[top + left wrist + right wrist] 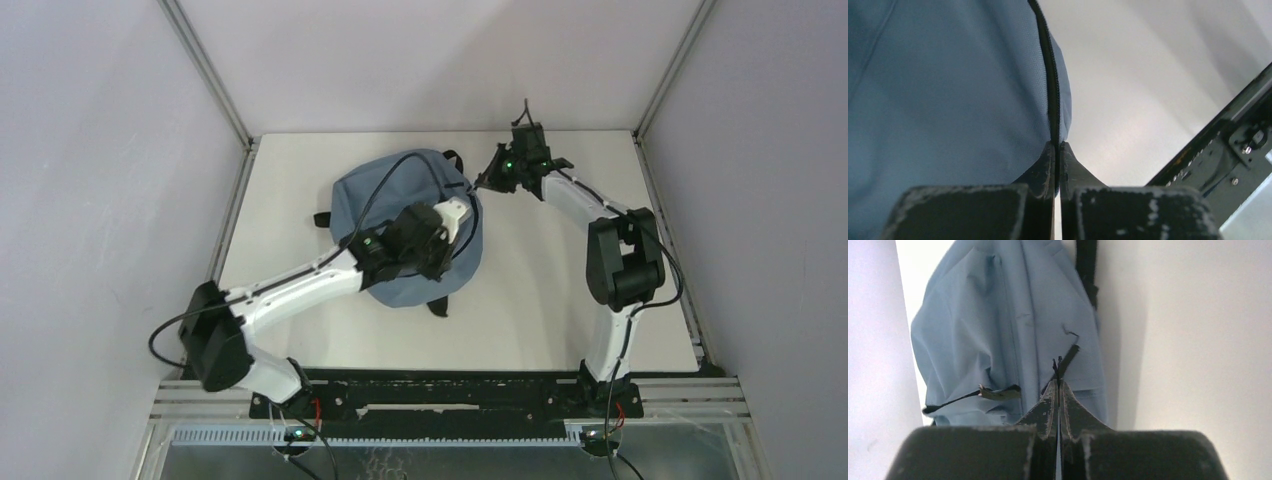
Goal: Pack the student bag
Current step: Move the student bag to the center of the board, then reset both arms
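Bag (425,185): soft grey-blue backpack, black zippers and straps, lying rumpled mid-table (560,290), nearer the far edge

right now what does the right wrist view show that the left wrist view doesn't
Only the right wrist view: most of the student bag seen from a distance, a black strap at its far end, and the right hand shut on a thin black pull tab. Only the left wrist view: a close-up of the bag's black zipper running into the left hand, which looks shut on it, plus the black base frame. Both: grey-blue bag fabric and a shut hand at it.
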Robot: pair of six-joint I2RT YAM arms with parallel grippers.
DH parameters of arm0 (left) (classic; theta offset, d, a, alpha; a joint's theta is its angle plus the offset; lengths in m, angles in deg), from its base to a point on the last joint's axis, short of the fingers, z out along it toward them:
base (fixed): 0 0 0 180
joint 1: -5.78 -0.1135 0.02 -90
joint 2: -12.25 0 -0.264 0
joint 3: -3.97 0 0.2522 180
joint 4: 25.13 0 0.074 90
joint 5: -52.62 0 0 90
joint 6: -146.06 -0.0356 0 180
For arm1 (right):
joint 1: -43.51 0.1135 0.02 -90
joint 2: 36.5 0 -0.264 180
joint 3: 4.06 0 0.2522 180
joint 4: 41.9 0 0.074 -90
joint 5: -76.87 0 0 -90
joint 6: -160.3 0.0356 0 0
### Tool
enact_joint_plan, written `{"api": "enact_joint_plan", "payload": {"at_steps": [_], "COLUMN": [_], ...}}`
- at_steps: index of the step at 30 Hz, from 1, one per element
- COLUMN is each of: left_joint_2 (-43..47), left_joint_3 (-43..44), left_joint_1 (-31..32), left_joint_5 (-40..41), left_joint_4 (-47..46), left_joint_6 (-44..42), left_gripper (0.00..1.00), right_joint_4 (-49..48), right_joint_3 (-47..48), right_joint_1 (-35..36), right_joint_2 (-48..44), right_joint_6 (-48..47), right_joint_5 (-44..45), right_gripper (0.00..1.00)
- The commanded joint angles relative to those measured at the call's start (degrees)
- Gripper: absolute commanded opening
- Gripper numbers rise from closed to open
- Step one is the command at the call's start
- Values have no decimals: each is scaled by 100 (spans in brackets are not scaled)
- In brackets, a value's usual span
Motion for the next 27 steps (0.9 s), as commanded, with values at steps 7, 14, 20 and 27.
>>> {"api": "enact_joint_plan", "payload": {"at_steps": [7,14,20,27], "left_joint_2": [-2066,-2617,-1268,624], "left_joint_3": [4172,5476,4035,2329], "left_joint_1": [122,-454,-1713,-2854], "left_joint_5": [-710,-1958,-2070,-1213], "left_joint_4": [1389,2128,1551,1300], "left_joint_6": [-1130,-722,25,-147], "left_gripper": [5,90,95,95], "right_joint_4": [-1744,-961,-530,-692], "right_joint_3": [-478,-598,-657,-821], "right_joint_1": [-1842,-2539,-2760,-2273], "right_joint_2": [-785,-1268,-2014,-2957], "right_joint_6": [1077,1269,1067,148], "right_joint_5": [559,764,969,916], "right_gripper": [0,58,81,85]}}
